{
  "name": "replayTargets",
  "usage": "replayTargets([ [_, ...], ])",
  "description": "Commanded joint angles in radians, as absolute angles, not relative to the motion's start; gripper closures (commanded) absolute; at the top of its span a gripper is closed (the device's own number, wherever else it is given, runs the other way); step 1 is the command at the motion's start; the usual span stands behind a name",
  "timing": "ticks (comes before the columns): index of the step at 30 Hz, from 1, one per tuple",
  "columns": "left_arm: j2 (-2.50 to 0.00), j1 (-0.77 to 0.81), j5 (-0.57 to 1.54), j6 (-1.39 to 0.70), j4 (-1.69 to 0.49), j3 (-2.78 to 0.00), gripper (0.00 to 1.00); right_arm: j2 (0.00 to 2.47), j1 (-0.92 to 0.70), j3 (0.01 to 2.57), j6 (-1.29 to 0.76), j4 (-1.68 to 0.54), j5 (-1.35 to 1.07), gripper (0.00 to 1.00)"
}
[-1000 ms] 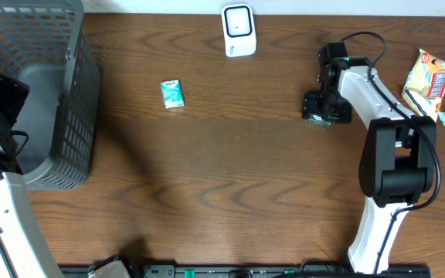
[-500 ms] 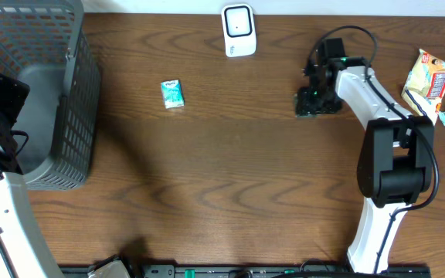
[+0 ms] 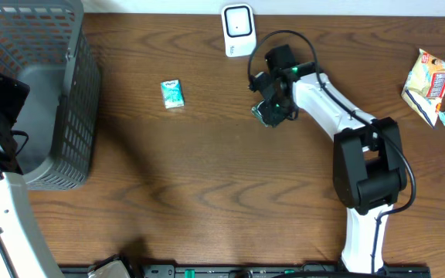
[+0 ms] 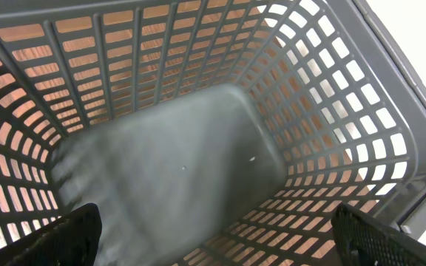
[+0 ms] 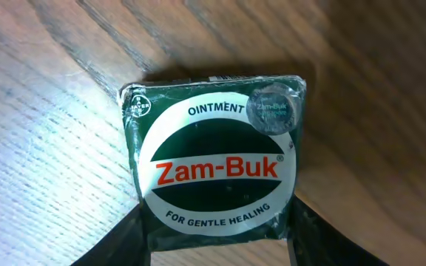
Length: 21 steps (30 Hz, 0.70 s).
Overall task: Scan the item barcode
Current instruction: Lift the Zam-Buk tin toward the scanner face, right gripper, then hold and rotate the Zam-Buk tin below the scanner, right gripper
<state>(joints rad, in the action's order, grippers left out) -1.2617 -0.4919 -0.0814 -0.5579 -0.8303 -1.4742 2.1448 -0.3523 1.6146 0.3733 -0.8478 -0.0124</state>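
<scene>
Right gripper (image 3: 270,113), clamped on ointment box (image 5: 217,166), moved left; now near white scanner (image 3: 238,29).

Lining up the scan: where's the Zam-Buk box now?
The box is gripped in the right hand, top centre of the overhead view, just below and right of the white scanner.

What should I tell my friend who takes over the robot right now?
Left claw: open and empty, over the gray basket.
Right claw: shut on the green Zam-Buk box, close to the white scanner.
Also on the table: a teal packet and snack packs by the right edge.
Done: box gripped.
Left: show its barcode to the scanner. No barcode shows in these views.
</scene>
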Motion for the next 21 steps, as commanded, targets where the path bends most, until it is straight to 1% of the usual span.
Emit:
replayTargets([
  [1, -1.267, -0.494, -0.091, -0.566, -0.830, -1.477, 0.02, 2.154, -0.373, 1.645, 0.401, -0.849, 0.080, 0.44],
  [2, -1.267, -0.494, -0.091, -0.567, -0.830, -1.477, 0.02, 2.154, -0.375, 1.645, 0.394, -0.851, 0.078, 0.37],
  [3, -1.267, -0.494, -0.091, -0.566, -0.830, -1.477, 0.02, 2.154, -0.377, 1.647, 0.372, -0.854, 0.077, 0.35],
  [5, -1.267, -0.494, -0.091, -0.567, -0.830, -1.477, 0.02, 2.154, -0.378, 1.665, 0.266, -0.873, 0.076, 0.34],
  [8, -1.267, -0.494, -0.091, -0.567, -0.830, -1.477, 0.02, 2.152, -0.377, 1.720, 0.083, -0.932, 0.076, 0.30],
  [9, -1.267, -0.494, -0.091, -0.567, -0.830, -1.477, 0.02, 2.151, -0.377, 1.754, -0.018, -0.958, 0.075, 0.23],
  [10, -1.267, -0.494, -0.091, -0.566, -0.830, -1.477, 0.02, 2.151, -0.377, 1.781, -0.106, -0.973, 0.062, 0.18],
  [11, -1.267, -0.494, -0.091, -0.567, -0.830, -1.477, 0.02, 2.151, -0.378, 1.806, -0.246, -0.979, -0.027, 0.13],
  [12, -1.267, -0.494, -0.091, -0.566, -0.830, -1.477, 0.02, 2.151, -0.379, 1.808, -0.295, -0.981, -0.090, 0.16],
  [13, -1.267, -0.494, -0.091, -0.567, -0.830, -1.477, 0.02, 2.151, -0.380, 1.808, -0.323, -0.983, -0.157, 0.10],
  [14, -1.267, -0.494, -0.091, -0.567, -0.830, -1.477, 0.02, 2.151, -0.380, 1.807, -0.325, -0.986, -0.212, 0.01],
  [15, -1.267, -0.494, -0.091, -0.567, -0.830, -1.477, 0.02, 2.151, -0.380, 1.800, -0.326, -0.969, -0.255, 0.01],
  [16, -1.267, -0.494, -0.091, -0.567, -0.830, -1.477, 0.02, 2.151, -0.381, 1.799, -0.331, -0.953, -0.244, 0.01],
  [17, -1.267, -0.494, -0.091, -0.567, -0.830, -1.477, 0.02, 2.151, -0.381, 1.799, -0.388, -0.949, -0.211, 0.01],
  [19, -1.267, -0.494, -0.091, -0.566, -0.830, -1.477, 0.02, 2.151, -0.381, 1.794, -0.667, -0.966, -0.096, 0.01],
  [20, -1.267, -0.494, -0.091, -0.567, -0.830, -1.477, 0.02, 2.151, -0.381, 1.788, -0.738, -0.968, -0.068, 0.01],
  [21, -1.267, -0.494, -0.091, -0.567, -0.830, -1.477, 0.03, 2.151, -0.382, 1.777, -0.854, -0.970, -0.024, 0.01],
])
